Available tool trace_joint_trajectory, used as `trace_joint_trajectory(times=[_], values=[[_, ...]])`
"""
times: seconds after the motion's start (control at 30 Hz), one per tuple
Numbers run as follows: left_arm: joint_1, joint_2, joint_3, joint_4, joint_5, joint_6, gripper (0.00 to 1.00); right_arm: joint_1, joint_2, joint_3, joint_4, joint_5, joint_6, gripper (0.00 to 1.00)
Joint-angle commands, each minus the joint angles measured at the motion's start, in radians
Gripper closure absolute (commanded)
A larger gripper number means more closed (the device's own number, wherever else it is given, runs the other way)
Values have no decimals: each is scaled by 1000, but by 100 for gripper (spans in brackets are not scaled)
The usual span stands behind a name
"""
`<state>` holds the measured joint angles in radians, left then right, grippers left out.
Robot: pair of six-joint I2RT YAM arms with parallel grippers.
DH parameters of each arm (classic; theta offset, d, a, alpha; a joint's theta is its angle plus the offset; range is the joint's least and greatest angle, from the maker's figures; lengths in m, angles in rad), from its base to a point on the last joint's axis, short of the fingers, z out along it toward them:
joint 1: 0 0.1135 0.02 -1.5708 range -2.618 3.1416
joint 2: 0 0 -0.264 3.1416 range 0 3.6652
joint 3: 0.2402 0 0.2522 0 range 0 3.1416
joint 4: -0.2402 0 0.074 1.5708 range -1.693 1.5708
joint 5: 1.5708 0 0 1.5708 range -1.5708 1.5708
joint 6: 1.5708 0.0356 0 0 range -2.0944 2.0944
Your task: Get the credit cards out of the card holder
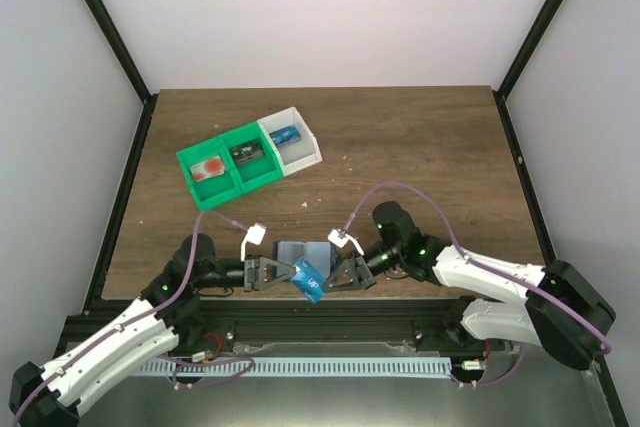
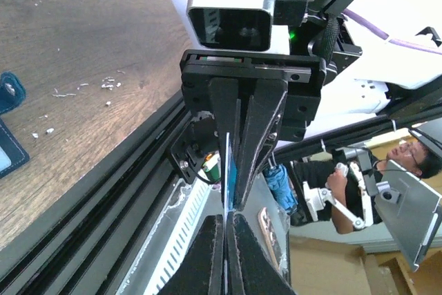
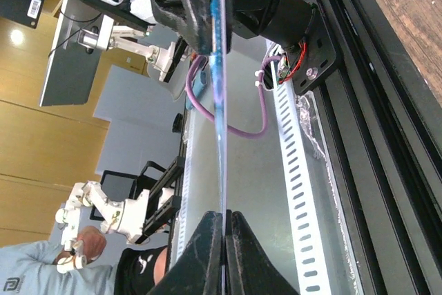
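Left gripper (image 1: 291, 273) clamped on one end of one blue card (image 1: 308, 280), right gripper (image 1: 328, 275) clamped on its other end, one open card holder (image 1: 298, 250) flat on the table (image 1: 430, 147) just behind them, three trays farther back, two green trays (image 1: 248, 187), one white tray (image 1: 306, 158)

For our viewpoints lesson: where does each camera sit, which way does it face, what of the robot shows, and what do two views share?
Top external: above and behind the robot, looking down on the table and card holder; both arms show.
Left wrist: on the left arm, looking past the left gripper at the right gripper.
Right wrist: on the right arm, looking the opposite way past its own fingertips.
Shared: both wrist views show the blue card edge-on.
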<state>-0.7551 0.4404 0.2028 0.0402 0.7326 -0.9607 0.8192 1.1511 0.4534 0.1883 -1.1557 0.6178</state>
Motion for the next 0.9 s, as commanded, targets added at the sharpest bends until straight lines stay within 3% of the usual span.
trace_joint_trajectory(times=[0.0, 0.23, 0.4, 0.47, 0.53, 0.67, 0.87], values=[[1, 25, 50, 1, 32, 37, 100, -5, -7, 19, 8, -3, 12, 96], [2, -15, 57, -37, -141, 5, 100, -7, -94, -27, 48, 179, 151, 52], [3, -105, 83, -143, -441, -21, 100, -6, -226, -34, -2, 356, 181, 24], [3, -140, 85, -137, -549, -43, 100, -6, -269, -35, -16, 406, 193, 16], [6, -151, 85, -121, -650, -60, 100, -6, -303, -36, -25, 426, 203, 1], [11, -98, 147, -156, -861, -47, 100, -6, -356, -31, -65, 465, 203, 0], [61, 161, 306, -145, -948, 17, 100, -6, -411, -15, -124, 533, 168, 0]])
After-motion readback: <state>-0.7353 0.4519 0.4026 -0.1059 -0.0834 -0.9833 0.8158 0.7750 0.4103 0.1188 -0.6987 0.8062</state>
